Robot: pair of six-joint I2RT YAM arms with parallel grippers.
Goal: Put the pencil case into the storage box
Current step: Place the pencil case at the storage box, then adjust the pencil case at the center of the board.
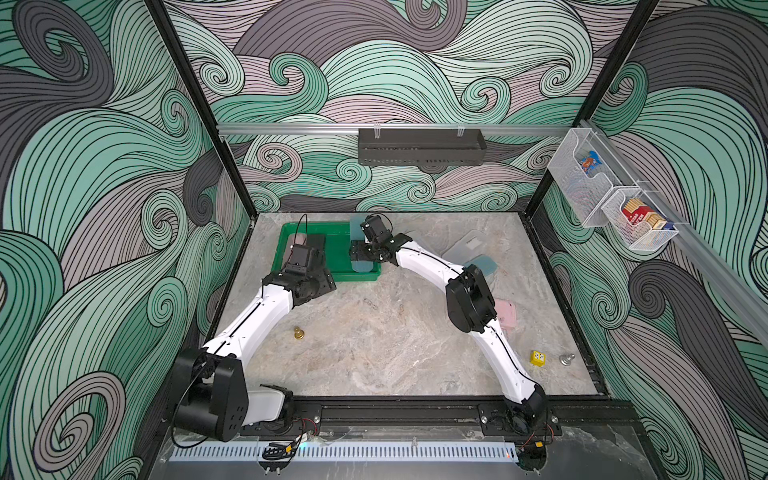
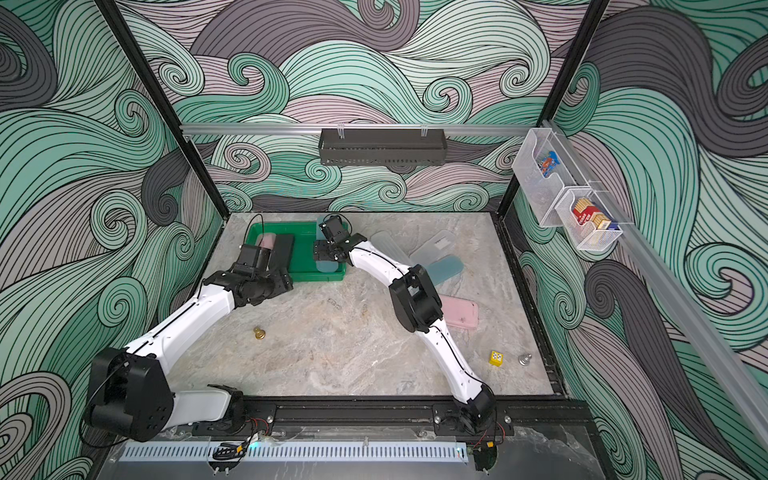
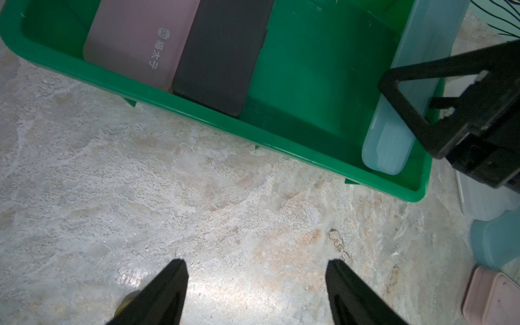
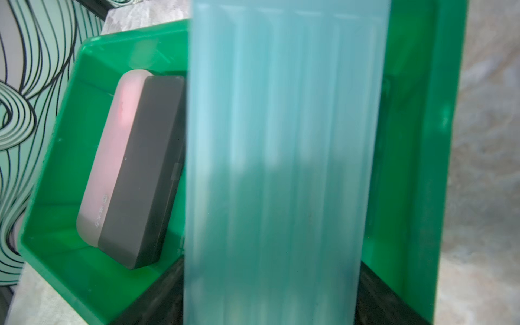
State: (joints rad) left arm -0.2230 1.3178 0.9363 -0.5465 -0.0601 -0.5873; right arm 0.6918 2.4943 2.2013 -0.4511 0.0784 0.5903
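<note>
You are at the very end of the placing step. The pale blue pencil case (image 3: 385, 152) is inside the storage box (image 1: 336, 249), the green tray that sits toward the far left corner of the tabletop (image 1: 374, 340). It lies along the tray's right-hand short wall, well apart from the pink case (image 3: 129, 36) and the black case (image 3: 222, 56), which lie touching side by side at the tray's left end.

Its long axis runs from the near edge of the tabletop toward the far edge, parallel to that short wall. The near end rests down in the tray's near right corner. The far end reaches to or past the far rim in both top views, so I judge it tilted up on the rim, not flat.

The right tool (image 1: 362, 254) is directly over the case, straddling its middle. The right wrist view is smeared by the case filling it, so you cannot tell whether the jaws grip it or have let go. The left tool (image 3: 256, 267) is spread wide and empty, above bare tabletop just off the tray's near rim.

What is left, in my judgement, is to lift the right tool clear and check that the far end drops inside. Beyond that, a loose pink case (image 2: 461, 316), a teal case (image 2: 446, 268) and two clear cases (image 2: 436, 243) lie out toward the right edge, if you mean to store them too.
</note>
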